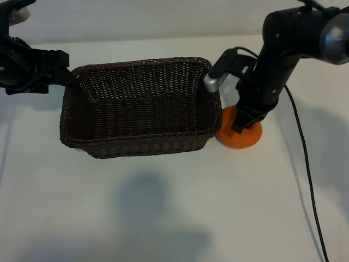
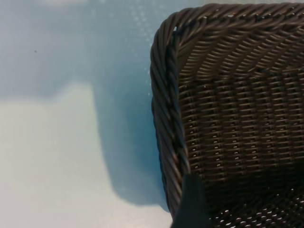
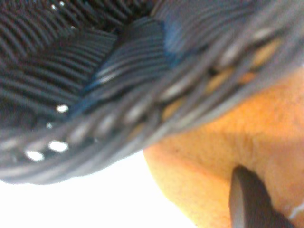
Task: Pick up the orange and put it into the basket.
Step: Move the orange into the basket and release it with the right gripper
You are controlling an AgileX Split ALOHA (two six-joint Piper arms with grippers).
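The orange (image 1: 240, 139) rests on the white table, touching the right end of the dark brown wicker basket (image 1: 142, 144). My right gripper (image 1: 244, 121) has come down on the fruit's top and is shut on it. In the right wrist view one dark finger (image 3: 247, 199) presses into the orange (image 3: 228, 142), with the basket's rim (image 3: 118, 118) just beside it. My left gripper (image 1: 64, 73) is open at the basket's back left corner. The left wrist view shows one of its fingers (image 2: 192, 204) over the braided rim (image 2: 166, 95). Nothing lies inside the basket.
A black cable (image 1: 305, 164) trails from the right arm across the table toward the near right edge. The white tabletop (image 1: 163, 207) stretches in front of the basket, with shadows on it.
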